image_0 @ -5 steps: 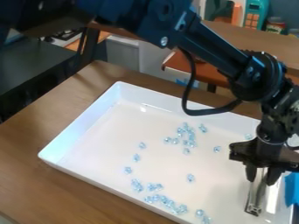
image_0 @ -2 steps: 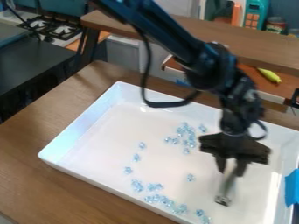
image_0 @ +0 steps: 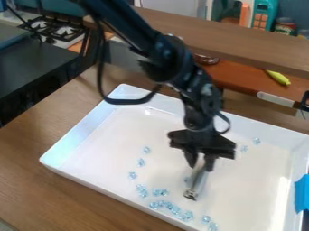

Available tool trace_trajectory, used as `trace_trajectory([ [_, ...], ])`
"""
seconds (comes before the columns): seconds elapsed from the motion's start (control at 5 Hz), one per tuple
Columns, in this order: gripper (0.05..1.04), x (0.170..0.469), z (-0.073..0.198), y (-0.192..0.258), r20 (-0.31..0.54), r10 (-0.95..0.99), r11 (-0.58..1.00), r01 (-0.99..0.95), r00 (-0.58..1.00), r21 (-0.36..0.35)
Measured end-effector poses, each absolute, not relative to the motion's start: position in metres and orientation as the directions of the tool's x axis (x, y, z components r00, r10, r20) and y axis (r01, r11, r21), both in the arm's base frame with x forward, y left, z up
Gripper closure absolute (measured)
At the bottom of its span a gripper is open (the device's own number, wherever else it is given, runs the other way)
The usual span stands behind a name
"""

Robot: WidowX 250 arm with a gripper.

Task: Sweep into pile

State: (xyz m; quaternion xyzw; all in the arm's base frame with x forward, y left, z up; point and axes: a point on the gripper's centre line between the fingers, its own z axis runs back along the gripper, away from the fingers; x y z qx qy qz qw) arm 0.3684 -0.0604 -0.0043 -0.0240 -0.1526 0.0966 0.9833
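Clock used: the tray's outline as seen, 12 at the top of the view.
Tray: the white tray sits on the table and contains the sweep.
End effector: closed on the upper end of a slim sweeping tool; the end effector hangs near the tray's middle, the tool's foot slanting toward 6 o'clock.
Densest beads: a short band of clear blue beads by the tray wall at 6 o'clock, with small clumps toward 7 and 8.
Strays: a loose string from 8 to 9 o'clock, 2 beads apart at 2, a small group near 5, and a bead just beside the tool.
Behind the arm: cannot tell whether more beads lie there.
Progress: partial at best; the band could serve as a pile's start, but there is no single heap.
Left to do: the strays and clumps likely need drawing together.
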Motion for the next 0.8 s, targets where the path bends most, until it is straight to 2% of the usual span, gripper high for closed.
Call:
trace_trajectory([
  [0.6,0.749,0.341,-0.007,0.026,0.274,0.156,0.987,-0.161,0.949,-0.004],
  [0.8,0.749,0.327,-0.008,0.06,0.262,0.144,0.986,-0.16,0.954,0.04],
])
